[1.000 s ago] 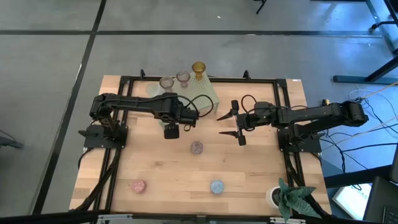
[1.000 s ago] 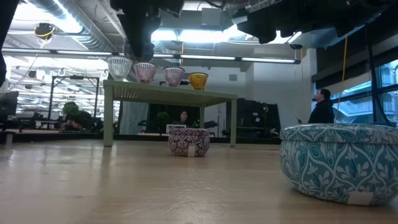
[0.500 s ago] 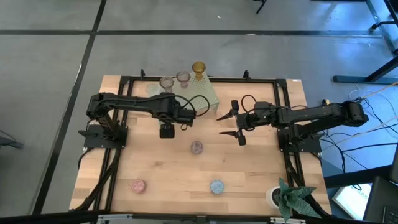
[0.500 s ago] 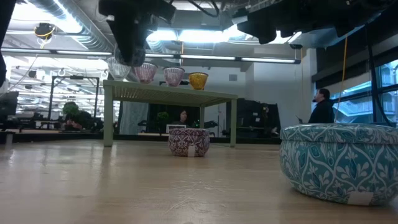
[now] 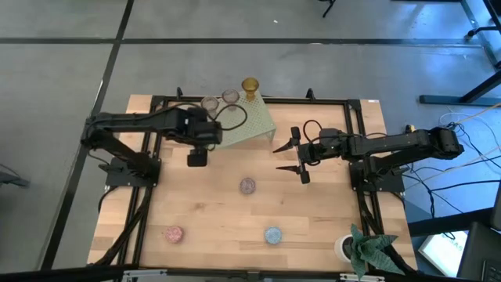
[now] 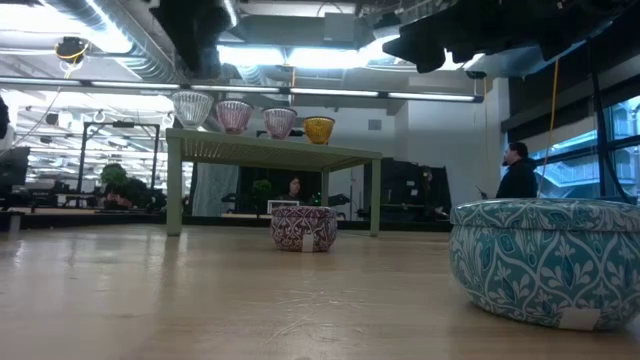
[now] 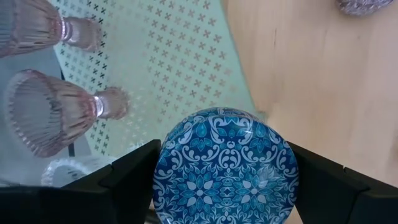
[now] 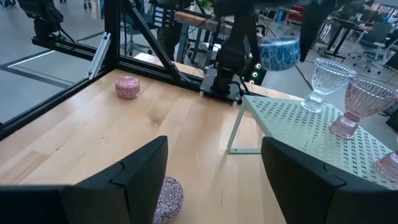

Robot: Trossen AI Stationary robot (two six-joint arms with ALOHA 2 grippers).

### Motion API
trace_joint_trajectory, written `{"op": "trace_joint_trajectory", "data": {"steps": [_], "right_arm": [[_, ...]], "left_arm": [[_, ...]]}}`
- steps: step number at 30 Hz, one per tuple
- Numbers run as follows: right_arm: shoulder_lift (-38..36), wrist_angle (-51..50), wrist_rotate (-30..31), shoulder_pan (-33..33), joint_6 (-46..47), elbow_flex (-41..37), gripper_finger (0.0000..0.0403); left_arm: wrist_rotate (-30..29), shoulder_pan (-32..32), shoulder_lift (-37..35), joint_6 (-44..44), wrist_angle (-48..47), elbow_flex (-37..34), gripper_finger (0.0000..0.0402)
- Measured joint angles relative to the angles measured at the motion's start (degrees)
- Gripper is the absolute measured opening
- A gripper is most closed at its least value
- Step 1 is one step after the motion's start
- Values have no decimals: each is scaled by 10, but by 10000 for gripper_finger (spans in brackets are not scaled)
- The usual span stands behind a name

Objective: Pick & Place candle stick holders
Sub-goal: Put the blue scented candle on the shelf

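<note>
Nearest, along the table's front edge, a pink candle stick holder [image 5: 173, 233] sits at 7 o'clock and a teal patterned one [image 5: 272, 234] at 5 o'clock, with a white plant pot [image 5: 344, 247] in the corner beyond it. At the table's centre stands a mauve patterned holder [image 5: 247, 186]. The right gripper [image 5: 288, 157] hangs at 2 o'clock, jaws spread and empty. At 10 o'clock the left gripper [image 7: 217, 186] clasps a blue patterned holder [image 7: 227, 149] between its fingers, above the edge of the pale green rack [image 5: 254, 125]. Farthest, at 12 o'clock, the rack carries stemmed glass holders in a row: clear [image 6: 192, 106], pink [image 6: 234, 114], mauve [image 6: 279, 120] and amber [image 6: 319, 128].
</note>
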Motion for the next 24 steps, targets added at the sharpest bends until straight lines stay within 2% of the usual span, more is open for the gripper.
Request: {"op": "trace_joint_trajectory", "data": {"steps": [6, 11, 24], "right_arm": [[0, 1, 0, 0, 0, 0, 264], [0, 1, 0, 0, 0, 0, 264], [0, 1, 0, 0, 0, 0, 264]], "left_arm": [[10, 16, -37, 29, 105, -104, 304], [20, 29, -35, 29, 113, -149, 304], [42, 81, -32, 17, 148, -162, 304]]}}
